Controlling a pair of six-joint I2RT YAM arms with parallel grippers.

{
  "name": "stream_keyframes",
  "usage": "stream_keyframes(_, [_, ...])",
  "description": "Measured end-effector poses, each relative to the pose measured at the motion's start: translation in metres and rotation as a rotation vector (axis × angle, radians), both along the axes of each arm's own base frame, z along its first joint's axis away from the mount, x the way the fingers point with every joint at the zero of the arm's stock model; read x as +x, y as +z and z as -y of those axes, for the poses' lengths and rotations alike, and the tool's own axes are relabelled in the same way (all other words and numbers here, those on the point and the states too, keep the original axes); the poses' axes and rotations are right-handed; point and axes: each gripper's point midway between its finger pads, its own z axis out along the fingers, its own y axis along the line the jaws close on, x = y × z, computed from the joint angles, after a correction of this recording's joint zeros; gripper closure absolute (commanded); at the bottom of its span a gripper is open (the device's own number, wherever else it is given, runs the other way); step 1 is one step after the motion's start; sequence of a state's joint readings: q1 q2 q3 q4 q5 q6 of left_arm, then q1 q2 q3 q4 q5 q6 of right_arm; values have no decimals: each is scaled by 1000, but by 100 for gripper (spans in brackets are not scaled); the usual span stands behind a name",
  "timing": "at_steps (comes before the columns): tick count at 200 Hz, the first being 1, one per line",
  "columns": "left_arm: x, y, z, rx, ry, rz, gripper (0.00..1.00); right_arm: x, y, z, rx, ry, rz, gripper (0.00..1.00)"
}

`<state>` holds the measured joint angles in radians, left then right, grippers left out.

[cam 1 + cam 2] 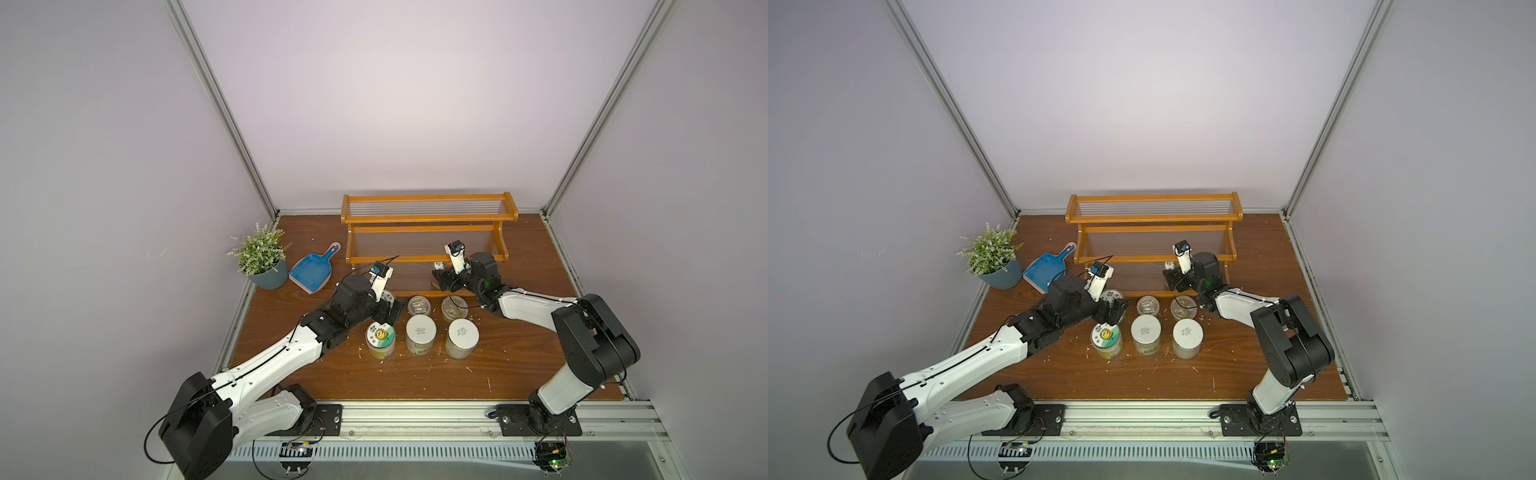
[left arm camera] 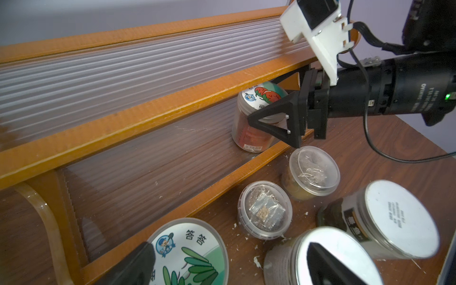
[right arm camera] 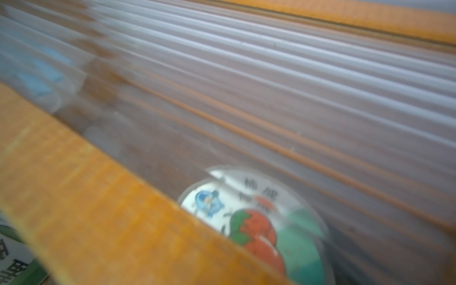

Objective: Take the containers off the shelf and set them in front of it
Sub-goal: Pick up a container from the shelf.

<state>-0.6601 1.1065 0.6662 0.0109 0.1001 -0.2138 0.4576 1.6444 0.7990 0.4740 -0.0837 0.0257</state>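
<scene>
The orange-brown shelf (image 1: 428, 227) stands at the back of the table. On its lowest tier a jar with a red fruit lid (image 2: 256, 116) sits between the fingers of my right gripper (image 2: 271, 103), which is shut on it; the right wrist view shows that lid (image 3: 259, 222) behind a rail. In front of the shelf stand a sunflower-lid jar (image 1: 380, 337), two white-lid jars (image 1: 420, 331) (image 1: 462, 336) and two clear cups (image 1: 419, 305) (image 1: 454, 307). My left gripper (image 2: 229, 246) hangs open over a leaf-lid jar (image 2: 195, 249) by the shelf's front rail.
A potted plant (image 1: 266, 266) and a blue dustpan (image 1: 311, 272) stand left of the shelf. White crumbs lie scattered on the wooden table (image 1: 415, 382). Metal frame posts and lilac walls close in both sides and the back.
</scene>
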Motion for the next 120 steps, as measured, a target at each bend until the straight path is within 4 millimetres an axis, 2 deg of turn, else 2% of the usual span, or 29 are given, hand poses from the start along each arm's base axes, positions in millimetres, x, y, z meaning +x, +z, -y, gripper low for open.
stream_keyframes(41, [0,-2,0,4,0,-5,1,1,1,0,26,-17,-12,20])
stream_keyframes(73, [1,-3,0,6,0,-8,1,1,0,1,25,-31,-11,15])
stream_keyframes(120, [0,-6,1,9,-3,-15,1,0,-1,3,18,-39,4,17])
